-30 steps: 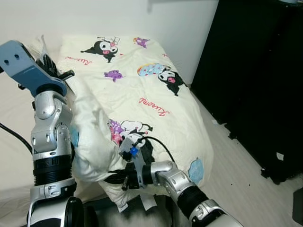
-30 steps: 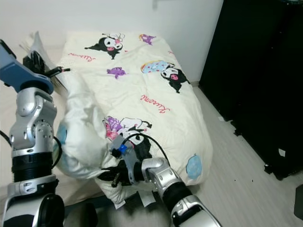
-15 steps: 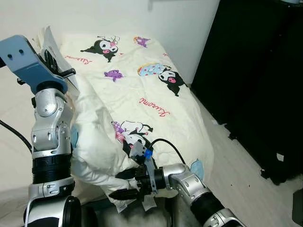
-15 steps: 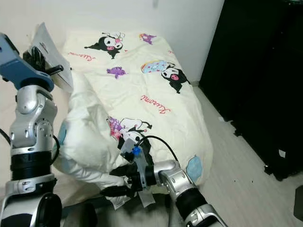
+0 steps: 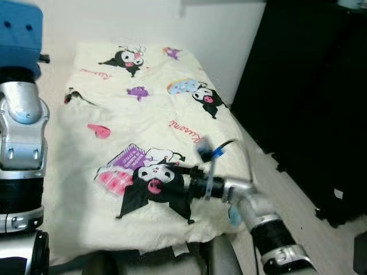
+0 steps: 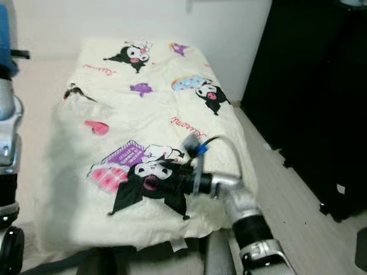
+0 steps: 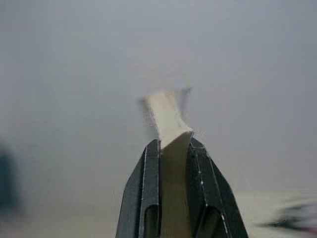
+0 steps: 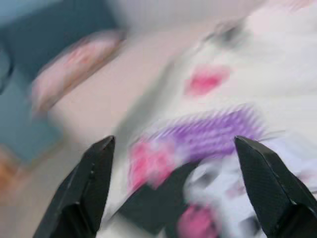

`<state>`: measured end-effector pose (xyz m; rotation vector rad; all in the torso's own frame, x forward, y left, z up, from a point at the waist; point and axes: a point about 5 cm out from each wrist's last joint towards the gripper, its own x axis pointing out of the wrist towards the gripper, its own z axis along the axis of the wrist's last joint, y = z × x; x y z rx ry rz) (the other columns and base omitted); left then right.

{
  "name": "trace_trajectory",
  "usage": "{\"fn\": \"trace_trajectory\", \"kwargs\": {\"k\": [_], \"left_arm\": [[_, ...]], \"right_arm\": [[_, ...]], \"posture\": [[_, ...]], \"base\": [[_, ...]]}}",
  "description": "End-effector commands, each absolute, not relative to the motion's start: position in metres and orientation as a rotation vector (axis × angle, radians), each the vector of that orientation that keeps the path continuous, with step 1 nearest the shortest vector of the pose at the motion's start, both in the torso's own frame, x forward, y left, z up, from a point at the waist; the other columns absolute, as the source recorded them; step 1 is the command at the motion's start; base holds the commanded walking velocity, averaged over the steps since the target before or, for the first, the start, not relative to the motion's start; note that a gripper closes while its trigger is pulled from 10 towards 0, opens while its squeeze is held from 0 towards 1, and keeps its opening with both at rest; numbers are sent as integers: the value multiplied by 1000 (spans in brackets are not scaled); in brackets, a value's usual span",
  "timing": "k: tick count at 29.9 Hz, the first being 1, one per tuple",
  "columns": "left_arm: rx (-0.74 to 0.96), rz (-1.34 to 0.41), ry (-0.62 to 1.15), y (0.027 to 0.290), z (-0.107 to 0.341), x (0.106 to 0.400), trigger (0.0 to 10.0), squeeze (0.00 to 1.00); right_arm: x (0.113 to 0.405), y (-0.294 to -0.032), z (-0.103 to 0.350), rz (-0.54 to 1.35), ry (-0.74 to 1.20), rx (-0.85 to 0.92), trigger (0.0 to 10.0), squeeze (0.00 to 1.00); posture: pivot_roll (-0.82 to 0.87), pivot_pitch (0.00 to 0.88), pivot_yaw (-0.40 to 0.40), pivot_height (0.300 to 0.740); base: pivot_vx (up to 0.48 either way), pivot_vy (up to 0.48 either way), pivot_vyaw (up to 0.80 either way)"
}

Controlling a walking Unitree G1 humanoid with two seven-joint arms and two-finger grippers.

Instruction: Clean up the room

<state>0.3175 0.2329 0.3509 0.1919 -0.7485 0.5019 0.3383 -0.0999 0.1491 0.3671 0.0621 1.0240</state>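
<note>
A cream blanket point(image 5: 155, 114) printed with black cartoon figures lies spread flat over the bed. My left arm point(image 5: 23, 114) stands raised at the bed's left side. In the left wrist view my left gripper point(image 7: 173, 143) is shut on a thin white flat thing, which looks like paper or a booklet seen edge-on. My right gripper point(image 5: 196, 184) hovers low over the big black figure point(image 5: 155, 192) near the blanket's front edge. Its fingers point(image 8: 91, 188) stand wide open with nothing between them, though the right wrist view is blurred.
Bare mattress point(image 6: 34, 103) shows left of the blanket. A tall black wardrobe point(image 5: 309, 86) fills the right side, with a strip of pale wood floor point(image 5: 287, 189) between it and the bed. A white wall point(image 5: 218, 34) runs behind the bed.
The blanket, bunched and lifted before, now lies flat across the bed. My right gripper has let go of its front edge and swung up to the right. My left arm has risen higher.
</note>
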Motion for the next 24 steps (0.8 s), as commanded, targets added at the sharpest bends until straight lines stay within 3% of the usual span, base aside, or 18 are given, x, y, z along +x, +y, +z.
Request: {"fn": "trace_trajectory", "kwargs": {"k": [1,3,6,8,10,14,16,17,21,24], "left_arm": [[48,380,-704,224,341,325,0,0],[19,363,-696,222,339,326,0,0],[-180,221,-583,200,310,338,0,0],[-180,221,-583,200,310,338,0,0],[-290,96,-474,174,282,344,0,0],[-288,29,-397,159,259,347,0,0],[-326,48,-334,161,243,349,0,0],[-384,174,-141,174,194,353,0,0],[-301,352,34,196,144,344,0,0],[-269,414,77,206,132,337,0,0]], "right_arm": [[346,-112,153,891,4,416,10000,0],[348,-114,155,864,-11,418,10000,0],[356,-131,161,743,-47,589,10000,0],[356,-131,161,743,-47,589,10000,0],[356,-136,160,708,-45,643,10000,0],[354,-133,153,700,-17,611,10000,0],[353,-132,151,694,-11,608,10000,0],[354,-131,147,664,5,592,10000,0],[356,-132,144,616,19,578,10000,0],[357,-135,140,580,40,557,10000,0]], "posture": [[-65,68,-52,520],[-65,68,-52,520],[-74,71,-43,520],[-74,71,-43,520],[-77,72,-39,520],[-78,74,-37,520],[-79,74,-35,520],[-79,75,-33,520],[-82,78,-27,520],[-80,79,-27,520]], "base": [[0,0,0],[0,0,0],[0,0,0],[0,0,0],[0,0,0],[0,0,0],[0,0,0],[0,0,0],[0,0,0],[0,0,0]]}}
